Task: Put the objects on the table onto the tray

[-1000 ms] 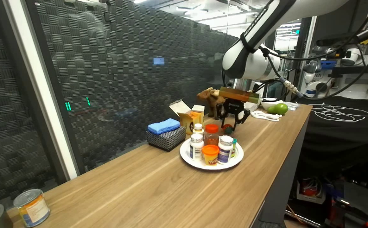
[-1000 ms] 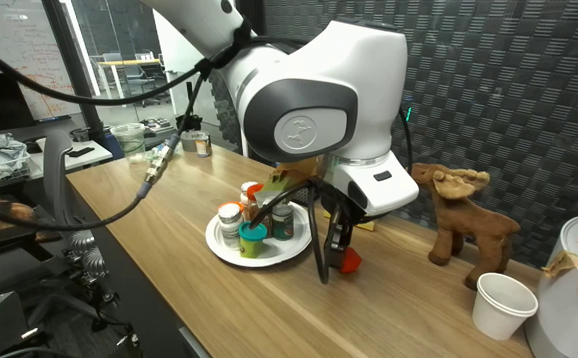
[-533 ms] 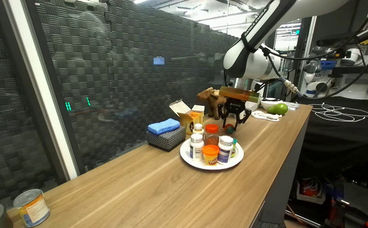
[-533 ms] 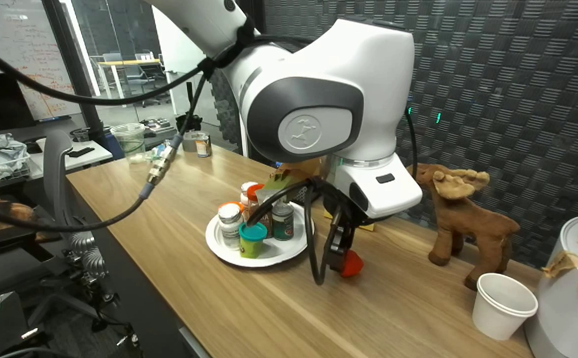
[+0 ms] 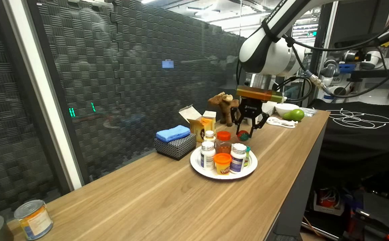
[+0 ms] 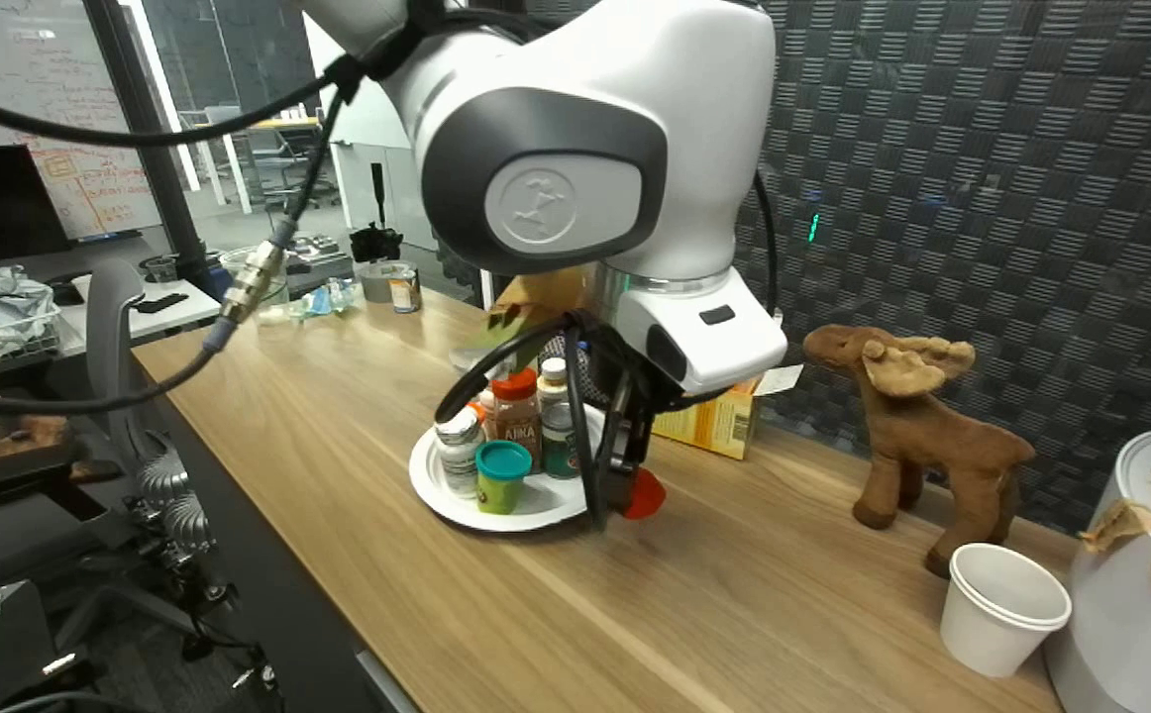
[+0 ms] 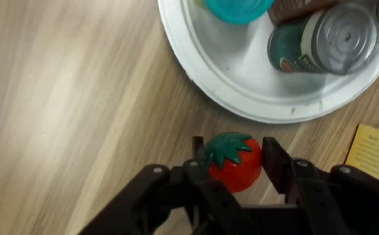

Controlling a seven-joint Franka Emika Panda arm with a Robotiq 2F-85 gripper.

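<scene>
1. My gripper (image 7: 233, 156), lower ctr of wrist view: fingers (image 7: 276, 160) drawn in on a red fruit (image 7: 246, 171) w/ green leafy top, one per side; I hold it.
2. The fruit clears the wood tabletop (image 5: 167, 207).
3. White plate (image 7: 258, 109) (tray): upper rt of wrist view; fruit shows just outside its rim there.
4. On plate, wrist view: teal-lidded tub (image 7: 238, 9) at top edge, dark-labelled can (image 7: 289, 52) upper rt.
5. On plate, below ctr of an exterior view: white-capped bottles (image 5: 208, 158), upright, w/ orange-lidded cup (image 5: 223, 164) btwn; red-lidded jar (image 5: 223, 144) & smaller bottle (image 5: 210, 138) behind.
6. Off plate, in an exterior view: blue cloth (image 5: 173, 133) atop dark box (image 5: 177, 147), left of plate; open yellow carton (image 5: 199, 129) nr ctr; tin can (image 5: 35, 221) lower left.
7. In an exterior view, rt side: plush moose (image 6: 932, 436) standing, paper cups (image 6: 992, 634) lower rt.
</scene>
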